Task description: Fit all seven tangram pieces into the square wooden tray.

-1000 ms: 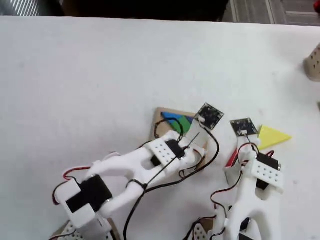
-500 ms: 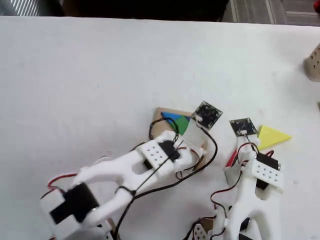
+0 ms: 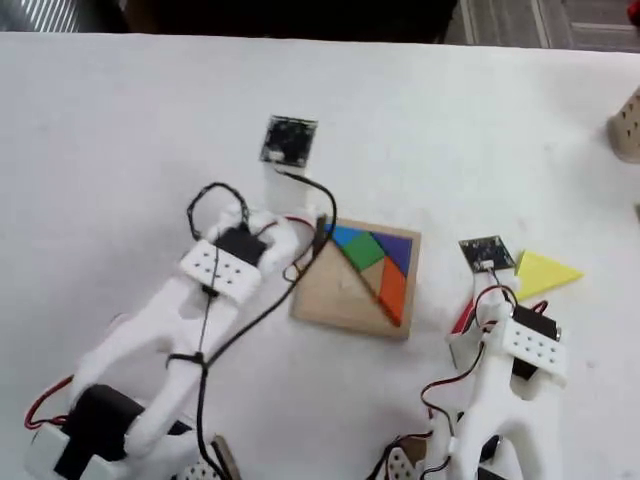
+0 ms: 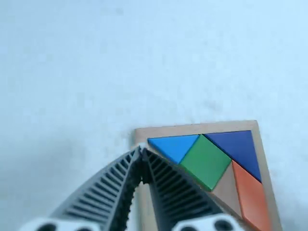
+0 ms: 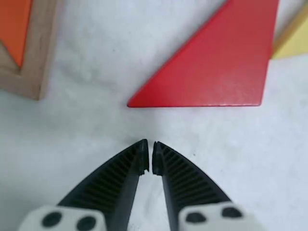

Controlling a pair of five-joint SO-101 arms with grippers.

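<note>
On the white table (image 3: 140, 110), the left arm (image 3: 175, 315) stretches to the far-left corner of the square wooden tray (image 3: 335, 292). The right arm (image 3: 510, 365) sits right of the tray. The tray lies mid-table, its near-left part bare wood.

Four pieces are seated in the far-right part:
- dark blue triangle (image 3: 398, 250)
- orange piece (image 3: 392, 290)
- light blue triangle (image 3: 345, 238)
- green square (image 3: 365, 252)

Outside on the table are the red triangle (image 5: 226, 67), right of the tray, and the yellow triangle (image 3: 545, 272) farther right.

Left gripper (image 4: 142, 155): jaws together, nothing between them, tips at the tray corner by the light blue triangle; contact unclear. Right gripper (image 5: 149, 150): jaws together, empty, tips over bare table just short of the red triangle.
</note>
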